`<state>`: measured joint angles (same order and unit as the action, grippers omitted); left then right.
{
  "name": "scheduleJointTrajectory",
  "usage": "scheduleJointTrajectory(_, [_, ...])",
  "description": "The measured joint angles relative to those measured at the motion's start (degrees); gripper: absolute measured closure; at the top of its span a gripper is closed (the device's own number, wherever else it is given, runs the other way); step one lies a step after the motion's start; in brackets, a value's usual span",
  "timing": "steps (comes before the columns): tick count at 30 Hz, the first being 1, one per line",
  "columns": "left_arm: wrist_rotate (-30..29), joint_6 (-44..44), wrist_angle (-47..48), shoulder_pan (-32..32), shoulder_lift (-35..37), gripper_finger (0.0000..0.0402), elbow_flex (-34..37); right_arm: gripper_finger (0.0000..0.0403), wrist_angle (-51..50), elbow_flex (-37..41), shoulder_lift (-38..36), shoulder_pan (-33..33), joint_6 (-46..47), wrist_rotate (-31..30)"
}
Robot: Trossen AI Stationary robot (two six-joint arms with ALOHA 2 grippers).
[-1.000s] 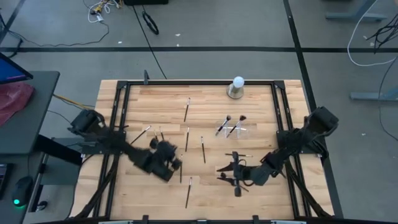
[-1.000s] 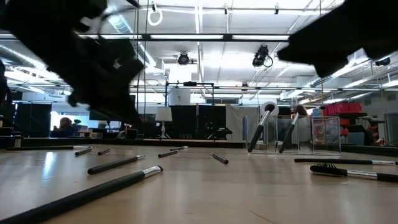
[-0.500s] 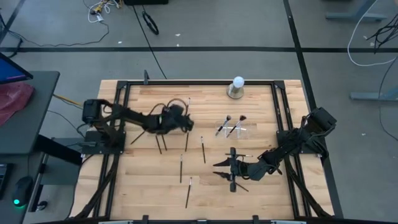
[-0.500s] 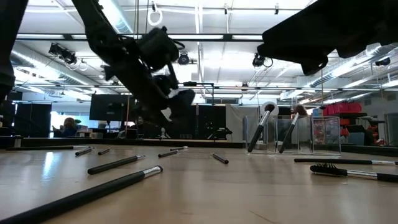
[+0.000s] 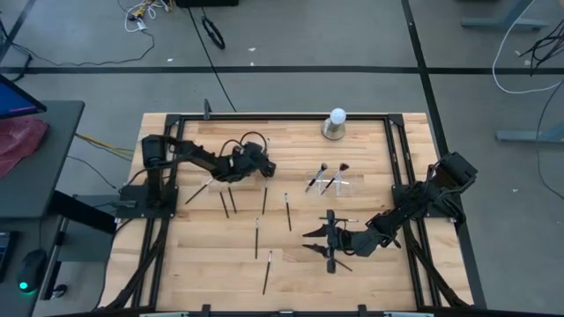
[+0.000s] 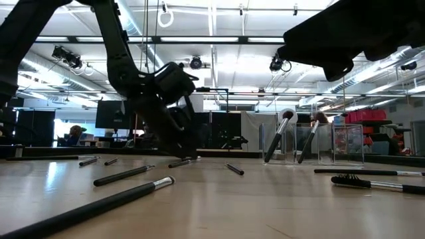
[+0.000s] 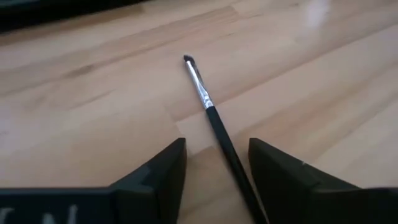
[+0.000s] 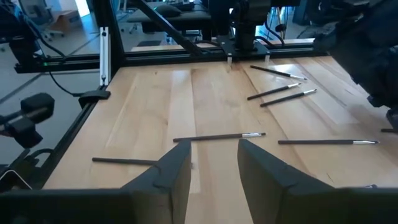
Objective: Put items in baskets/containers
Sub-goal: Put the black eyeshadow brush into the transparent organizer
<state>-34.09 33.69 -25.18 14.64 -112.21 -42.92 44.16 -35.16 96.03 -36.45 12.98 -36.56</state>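
The left gripper [image 7: 214, 163] hung low over the pale wooden table [image 5: 370, 273] near its far left part, fingers spread wide astride a slim black-handled makeup brush with a silver ferrule [image 7: 214, 121], not touching it; the small clear plastic holder [image 5: 331, 183] stood well apart to the right, two fluffy-tipped brushes [image 5: 317, 175] leaning in it; the right gripper [image 5: 328, 242] waited, fingers parted, near the table's front right, among loose brushes.
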Motion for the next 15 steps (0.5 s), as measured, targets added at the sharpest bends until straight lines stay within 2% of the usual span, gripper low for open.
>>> scheduleJointTrajectory(4, [1.1,-1.4,0.0,-0.3,-1.6,0.0269,0.0,0.0270,0.0,0.0,0.0,0.0,0.0,0.0])
scheduleJointTrajectory(11, [3.8,-2.5,3.7,-1.7,-1.7,0.0383,-0.3,0.0270,-0.1,0.0,0.0,0.0,0.0,0.0])
scheduleJointTrajectory(15, [4.2,-2.8,4.8,-2.8,-1.6,0.0380,-0.3,0.0270,-0.1,0.0,0.0,-0.3,0.5,0.1])
